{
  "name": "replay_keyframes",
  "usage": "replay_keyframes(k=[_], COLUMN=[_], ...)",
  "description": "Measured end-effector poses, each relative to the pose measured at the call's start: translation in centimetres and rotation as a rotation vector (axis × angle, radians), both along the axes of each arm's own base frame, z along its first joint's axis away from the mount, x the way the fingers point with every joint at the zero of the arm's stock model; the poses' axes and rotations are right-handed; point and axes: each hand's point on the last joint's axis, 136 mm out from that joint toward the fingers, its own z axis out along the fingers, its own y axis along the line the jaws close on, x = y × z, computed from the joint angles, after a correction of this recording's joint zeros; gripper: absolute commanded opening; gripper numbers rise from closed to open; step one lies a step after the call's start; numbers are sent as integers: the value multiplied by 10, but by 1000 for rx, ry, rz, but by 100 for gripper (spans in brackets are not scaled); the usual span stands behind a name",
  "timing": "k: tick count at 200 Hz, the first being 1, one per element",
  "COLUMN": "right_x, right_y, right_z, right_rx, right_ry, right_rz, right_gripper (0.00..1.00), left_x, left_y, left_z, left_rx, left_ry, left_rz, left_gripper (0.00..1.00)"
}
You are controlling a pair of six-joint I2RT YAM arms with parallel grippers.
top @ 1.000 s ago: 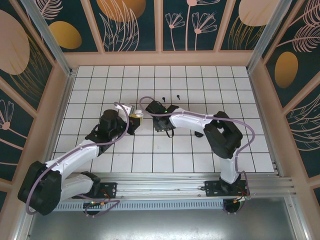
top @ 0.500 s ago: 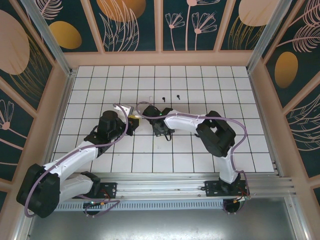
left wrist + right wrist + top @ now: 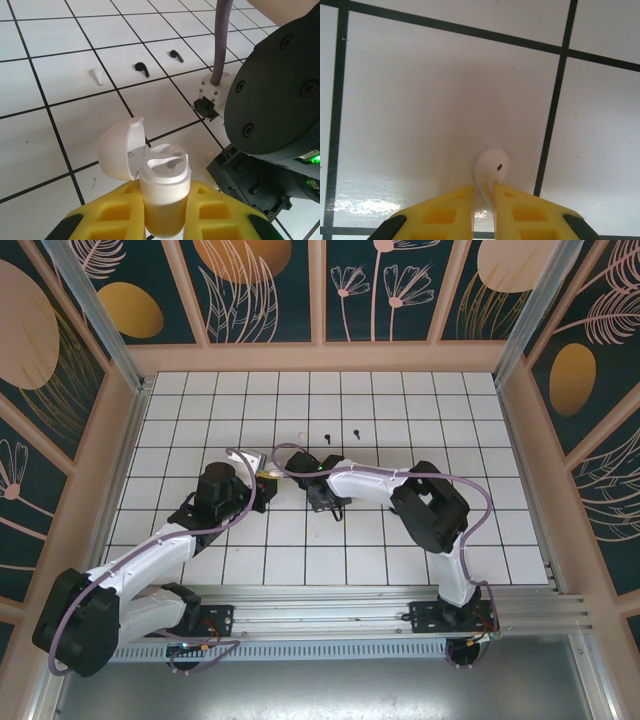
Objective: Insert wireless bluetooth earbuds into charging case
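1. Gripper status: right gripper [image 3: 484,189], bottom centre of its wrist view, has its yellow fingers part open around the stem of a white earbud [image 3: 491,167].
2. That earbud's long axis runs up and down the frame. Its rounded head points up, at the white tile [image 3: 420,110], and its stem points down between the fingers.
3. Left gripper [image 3: 165,200], bottom centre of its wrist view, pinches the charging case [image 3: 163,175] by its lower body.
4. Case stands upright in the grip, with its two sockets facing up the frame. The lid [image 3: 119,152] is swung open to the left.
5. Black earbuds [image 3: 143,68] lie on the tiles in the upper middle of that view, near each other and well apart from the case. Each long axis is diagonal, head upper left, stem lower right.
6. Second white earbud [image 3: 96,75] lies left of them, likewise diagonal.
7. Overhead, both grippers sit mid-frame, the left [image 3: 268,475] just left of the right [image 3: 322,502].
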Motion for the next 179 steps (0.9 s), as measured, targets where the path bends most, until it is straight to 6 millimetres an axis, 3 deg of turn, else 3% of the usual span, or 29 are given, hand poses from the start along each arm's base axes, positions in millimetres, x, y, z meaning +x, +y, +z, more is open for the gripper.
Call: replay_keyframes(k=[79,153,179], right_x=[1,6,5], right_y=[-2,-1,3], right_z=[0,-3,-1], right_rx=[-4,10,59], right_ry=[-1,-3,16], right_rz=[-12,-20,-22], right_gripper=[16,1,0], left_x=[0,0,-1], left_y=[0,0,1], left_z=[0,0,1], left_rx=[0,1,-1], left_ry=[1,3,-2], left_rz=[0,0,1], left_gripper=[12,11,12])
